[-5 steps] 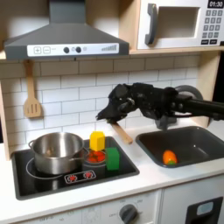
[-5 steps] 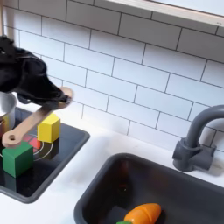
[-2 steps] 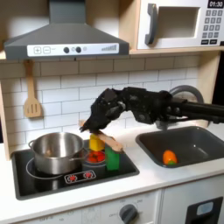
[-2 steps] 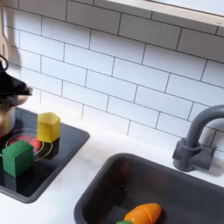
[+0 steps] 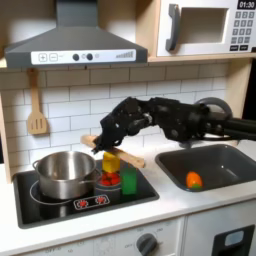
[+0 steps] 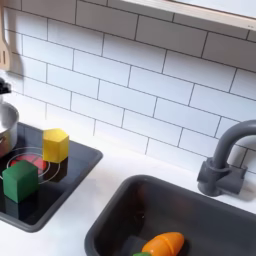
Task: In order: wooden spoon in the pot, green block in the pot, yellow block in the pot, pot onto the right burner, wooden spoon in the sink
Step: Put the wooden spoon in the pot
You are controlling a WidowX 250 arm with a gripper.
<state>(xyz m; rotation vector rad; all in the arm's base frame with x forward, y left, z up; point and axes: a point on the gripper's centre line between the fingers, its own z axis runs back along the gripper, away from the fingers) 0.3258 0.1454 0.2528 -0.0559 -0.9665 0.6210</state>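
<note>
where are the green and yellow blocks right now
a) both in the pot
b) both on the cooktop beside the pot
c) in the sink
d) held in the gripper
b: in the second exterior view the green block and the yellow block both stand on the black cooktop, outside the pot, while the gripper is shut on the wooden spoon.

Your arm is black all over in the first exterior view, matte and kinda chunky, built from boxy segments with rounded joint housings. Behind the gripper the links get thicker, then thin out into a long straight black bar. The gripper itself is the same black, blocky at the wrist. Any screws or markings are too blurry to make out.
</note>
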